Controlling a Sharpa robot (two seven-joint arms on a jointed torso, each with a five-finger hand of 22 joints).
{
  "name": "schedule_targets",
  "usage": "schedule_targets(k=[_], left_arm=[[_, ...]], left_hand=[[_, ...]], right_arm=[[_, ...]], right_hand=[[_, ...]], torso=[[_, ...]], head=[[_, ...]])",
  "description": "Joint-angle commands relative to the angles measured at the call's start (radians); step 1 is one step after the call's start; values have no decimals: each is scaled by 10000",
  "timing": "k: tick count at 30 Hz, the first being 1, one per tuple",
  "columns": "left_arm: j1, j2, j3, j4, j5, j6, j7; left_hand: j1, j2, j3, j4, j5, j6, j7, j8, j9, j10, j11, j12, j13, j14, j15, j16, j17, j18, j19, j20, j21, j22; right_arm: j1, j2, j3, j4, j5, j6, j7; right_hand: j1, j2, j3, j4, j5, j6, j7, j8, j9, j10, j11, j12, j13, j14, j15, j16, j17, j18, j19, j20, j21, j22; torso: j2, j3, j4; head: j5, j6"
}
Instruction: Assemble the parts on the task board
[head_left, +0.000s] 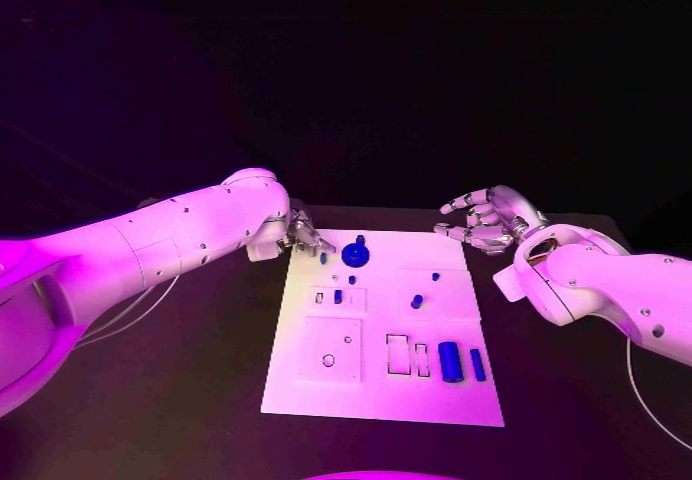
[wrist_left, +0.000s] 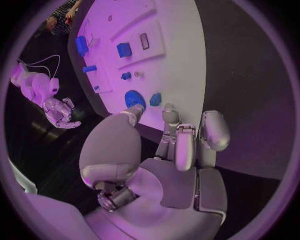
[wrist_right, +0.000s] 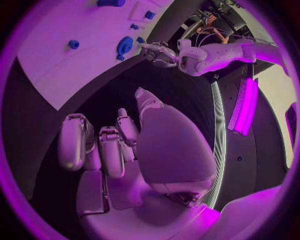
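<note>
No readable text anywhere — board markings perhaps too small.

Table (head_left: 173, 400): we record a black surface extending on all sides of the white plate.
Cable (head_left: 144, 305): thin, pale, hanging in loops from the arms.

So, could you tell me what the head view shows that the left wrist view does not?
Head view only: the task board's whole outline, near edge included, and the left arm reaching in from the side. Left wrist view only: the left hand's palm and fingers seen from behind, holding nothing, fingertips by the board's far edge. Both: the round blue part at that far edge, and the right hand, empty, off the board's far right corner.
</note>
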Motion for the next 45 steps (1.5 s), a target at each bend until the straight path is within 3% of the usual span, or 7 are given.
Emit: schedule_targets(k=[1, 17, 22, 31, 35, 38, 45], left_arm=[[-39, 51, -12, -48, 170, 295, 233], [-85, 110, -31, -80, 386, 86, 407], [-86, 119, -32, -74, 436, 83, 472], [-87, 122, -34, -75, 558, 9, 568], [-87, 91, -35, -66, 799, -127, 590], [-88, 25, -35, -19, 997, -266, 584], [-90, -379, -34, 454, 1529, -501, 469]], left_hand=[[109, 28, -85, -3, -5, 56, 7, -47, -16, -49, 22, 35, 0, 802, 47, 25, 1899, 137, -26, 74, -17, 4], [889, 460, -39, -15, 12, 255, -48, 28, -113, 83, -27, 223, 119, 833, 12, 78, 1981, 115, 40, 76, 55, 141], [1692, 727, 255, -83, 2, 388, -141, 149, -118, 113, -109, 265, 115, 845, -57, 97, 2010, 109, 55, 39, 80, 192], [2853, 958, 1134, -319, -22, 443, -305, 486, 102, 205, -258, 316, 133, 866, -180, 129, 2065, 90, 88, -60, 123, 293], [3105, 957, 1667, -457, -43, 413, -357, 725, 325, 304, -309, 376, 193, 870, -222, 136, 2076, 85, 95, -102, 136, 326], [3162, 846, 2641, -716, -70, 275, -356, 1030, 676, 432, -331, 470, 284, 856, -242, 114, 2034, 80, 108, -136, 153, 365], [2916, 641, 3384, -964, -73, 228, -378, 1218, 898, 574, -335, 648, 458, 832, -252, 75, 1961, 76, 111, -134, 157, 383]], right_arm=[[-5, 12, 1, 10, -65, 104, 122], [-5, 30, 1, -8, -67, 107, 98], [-5, 38, 1, -14, -68, 123, 90], [-5, 56, 1, -29, -68, 141, 83], [-5, 63, 1, -41, -68, 159, 77], [-5, 66, 1, -54, -69, 181, 66], [-5, 66, 0, -73, -69, 221, 55]], right_hand=[[-103, -6, 55, 1, 45, -20, -22, 48, -9, -82, -3, -52, -8, 886, 12, -39, 2039, 78, -54, 20, -43, 731], [-100, 5, 88, -11, 56, -23, -25, 62, -20, -79, -6, -46, -13, 889, 9, -36, 2049, 78, -52, 18, -49, 731], [-100, 8, 91, -11, 57, -23, -25, 63, -21, -78, -6, -45, -12, 889, 9, -37, 2047, 79, -54, 17, -55, 728], [-102, 15, 97, -10, 59, -23, -26, 65, -22, -74, -6, -42, -10, 887, 8, -39, 2041, 80, -56, 17, -60, 725], [-102, 15, 97, -10, 59, -23, -26, 65, -22, -74, -6, -42, -10, 887, 8, -39, 2041, 80, -56, 17, -60, 725], [-102, 15, 97, -10, 59, -23, -26, 65, -22, -74, -6, -42, -10, 887, 8, -39, 2041, 80, -56, 17, -60, 725], [-110, 26, 114, -8, 65, -18, -27, 75, -27, -75, -8, -41, -15, 886, 7, -42, 2036, 80, -56, 16, -66, 723]], torso=[[3, -3, 6], [5, 4, 4], [0, 4, 8], [-1, 4, 2], [1, 7, 1], [-3, 8, 8], [-15, 17, 15]], head=[[-4, 1], [-4, -22], [-9, -32], [-6, -42], [-10, -57], [2, -65], [11, -88]])
